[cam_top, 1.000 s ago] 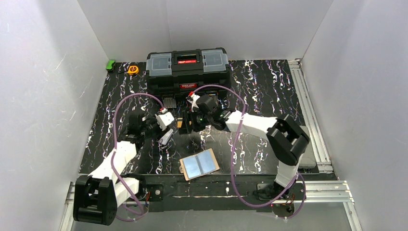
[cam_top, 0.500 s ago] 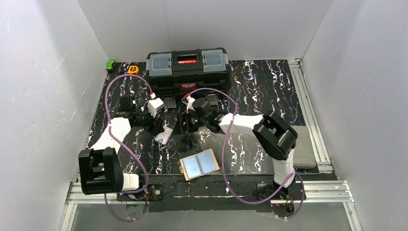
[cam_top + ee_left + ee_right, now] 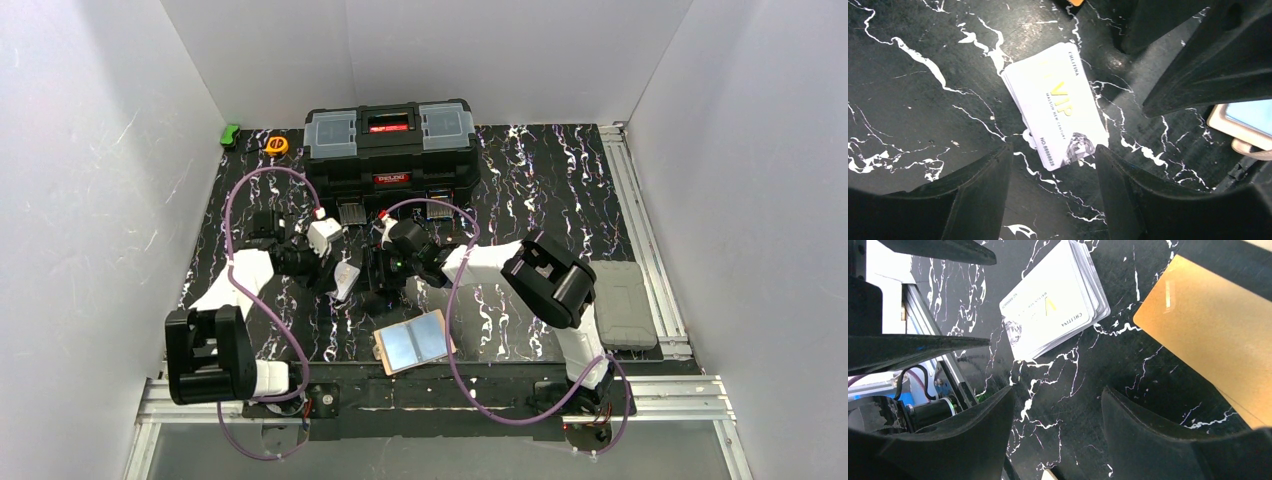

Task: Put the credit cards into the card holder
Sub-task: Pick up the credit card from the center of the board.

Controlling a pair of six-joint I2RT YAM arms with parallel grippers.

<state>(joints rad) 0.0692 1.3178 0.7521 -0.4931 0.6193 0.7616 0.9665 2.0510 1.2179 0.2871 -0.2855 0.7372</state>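
Note:
A stack of white cards printed "VIP" in gold lies flat on the black marbled table; it also shows in the top view and the right wrist view. A tan-gold card lies flat to the right of the stack. My left gripper is open and empty, its fingers either side of the stack's near end. My right gripper is open and empty, just beside the stack, over bare table. The card holder lies open near the front edge, pockets up; its corner shows in the left wrist view.
A big black toolbox stands at the back. A yellow tape measure and a green object lie at the back left. A grey pad lies at the right edge by the aluminium rail.
My left gripper pulled back to the left, leaving the white stack on the table, then came back over it. My right gripper moved left and nearer, toward the stack.

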